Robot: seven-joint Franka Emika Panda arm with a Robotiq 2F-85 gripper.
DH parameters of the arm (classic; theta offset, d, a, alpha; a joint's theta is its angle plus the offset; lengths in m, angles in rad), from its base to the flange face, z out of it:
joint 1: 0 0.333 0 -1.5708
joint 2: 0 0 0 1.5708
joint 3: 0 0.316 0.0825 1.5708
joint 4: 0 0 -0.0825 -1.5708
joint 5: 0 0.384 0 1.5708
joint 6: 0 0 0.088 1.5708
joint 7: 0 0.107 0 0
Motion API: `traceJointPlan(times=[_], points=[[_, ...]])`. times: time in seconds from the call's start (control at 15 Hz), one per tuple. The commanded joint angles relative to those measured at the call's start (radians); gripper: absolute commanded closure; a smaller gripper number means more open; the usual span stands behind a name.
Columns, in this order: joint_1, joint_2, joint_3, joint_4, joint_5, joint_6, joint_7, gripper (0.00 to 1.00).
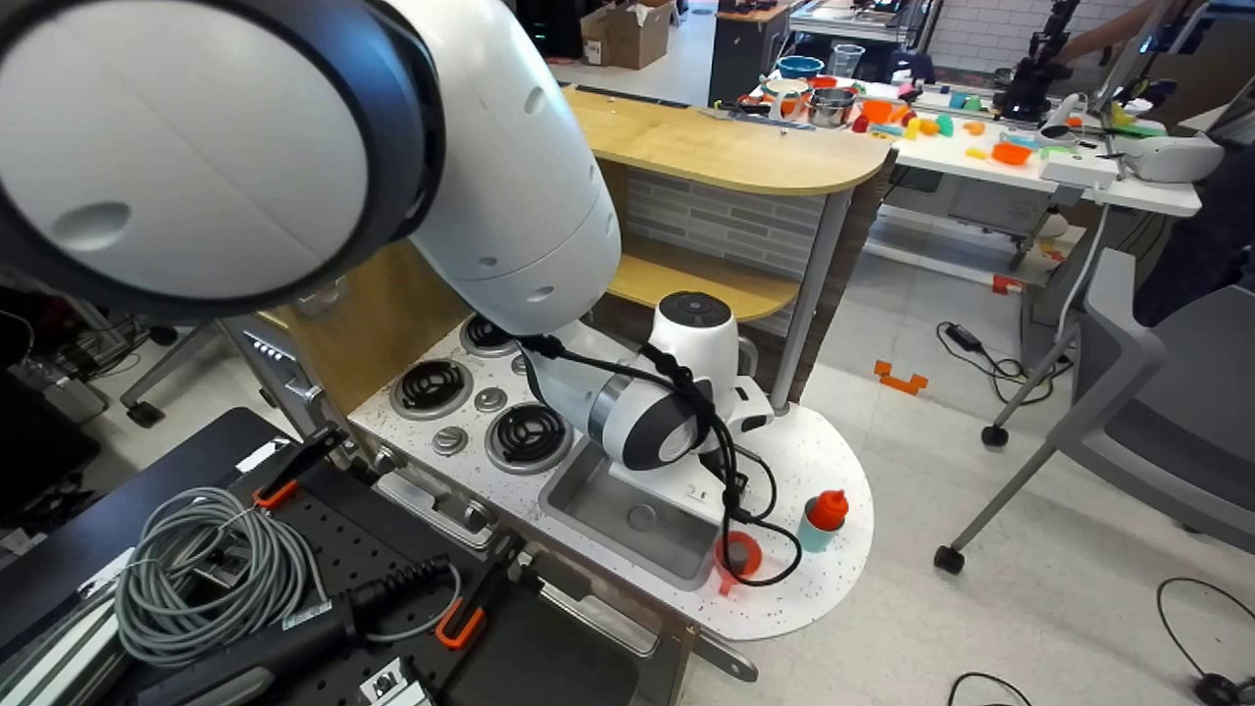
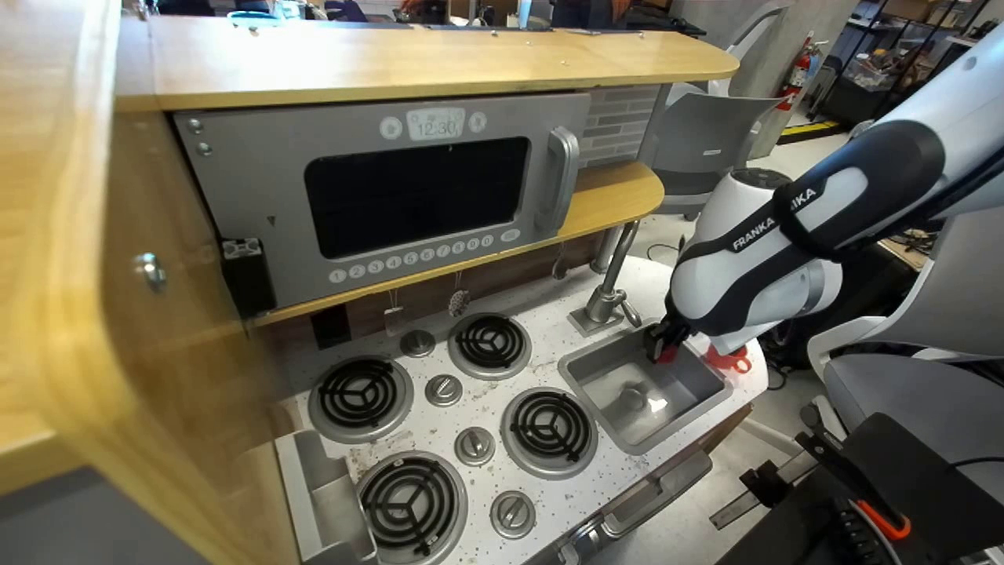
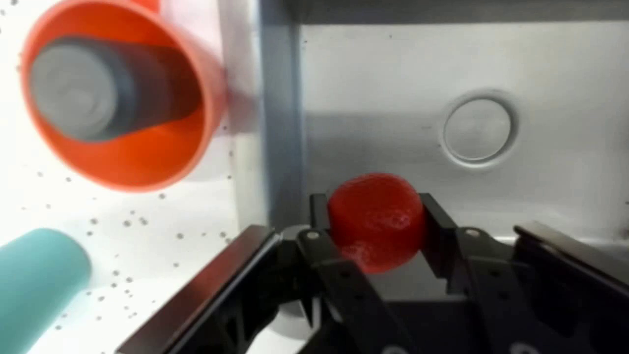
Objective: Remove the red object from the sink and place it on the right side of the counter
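Observation:
A rounded red object [image 3: 377,223] sits between the two fingers of my gripper [image 3: 375,209] in the wrist view, with both fingers against its sides. In an exterior view the gripper [image 2: 660,342] is at the grey sink [image 2: 627,392], near its far right wall, and a bit of the red object [image 2: 667,355] shows below the fingers. I cannot tell whether the object touches the sink floor. In an exterior view the arm hides the red object over the sink [image 1: 608,505]. The white speckled counter [image 1: 775,616] extends to the right of the sink.
A red-orange cup [image 1: 751,551] with a grey thing inside stands beside the sink's rim. A teal cup [image 1: 813,535] holding a red bottle-like thing [image 1: 829,509] stands farther right. A faucet [image 2: 608,302] rises behind the sink. Stove burners [image 2: 551,430] lie left of it.

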Motion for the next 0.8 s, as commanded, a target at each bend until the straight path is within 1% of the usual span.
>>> traceJointPlan(times=[0.0, 0.4, 0.6, 0.73], points=[[-0.024, -0.125, 0.002, -0.112, 0.01, 0.008, 0.018, 0.79], [-0.057, -0.269, 0.006, -0.234, 0.005, -0.007, -0.005, 0.79], [-0.065, -0.285, -0.004, -0.227, 0.014, -0.046, 0.006, 0.79], [-0.089, -0.27, -0.002, -0.189, 0.028, -0.085, 0.002, 0.79]])
